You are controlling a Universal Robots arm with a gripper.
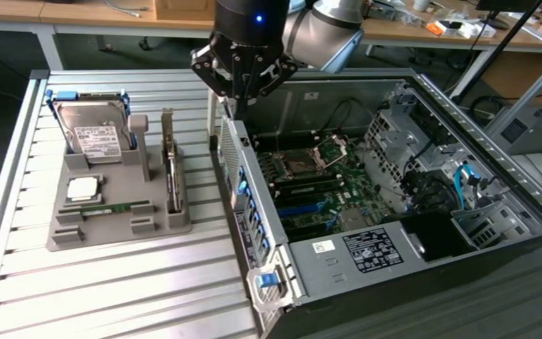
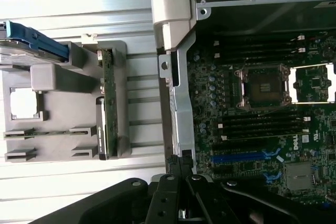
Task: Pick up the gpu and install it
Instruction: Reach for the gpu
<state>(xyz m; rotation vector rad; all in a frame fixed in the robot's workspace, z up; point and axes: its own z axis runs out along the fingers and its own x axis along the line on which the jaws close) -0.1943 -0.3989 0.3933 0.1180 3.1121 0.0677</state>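
Note:
The gpu [image 1: 169, 166] is a thin dark green card standing on edge in a slot on the exterior view's right side of the grey holder [image 1: 111, 233]. In the wrist view the gpu [image 2: 106, 108] appears edge-on in the same slot. My gripper [image 1: 238, 99] hangs above the open computer case's side wall [image 1: 243, 191], to the exterior view's right of the gpu and apart from it. Its fingers are shut together with nothing between them. In the wrist view my gripper [image 2: 178, 163] sits over the case's metal edge [image 2: 178, 103].
The holder also carries a silver hard drive [image 1: 97, 131] in a blue frame, a white-topped chip [image 1: 82, 187] and a narrow green memory stick [image 1: 111, 209]. The open case shows the motherboard [image 1: 318, 183] with blue slots [image 2: 239, 157]. A slatted metal table [image 1: 111, 296] lies underneath.

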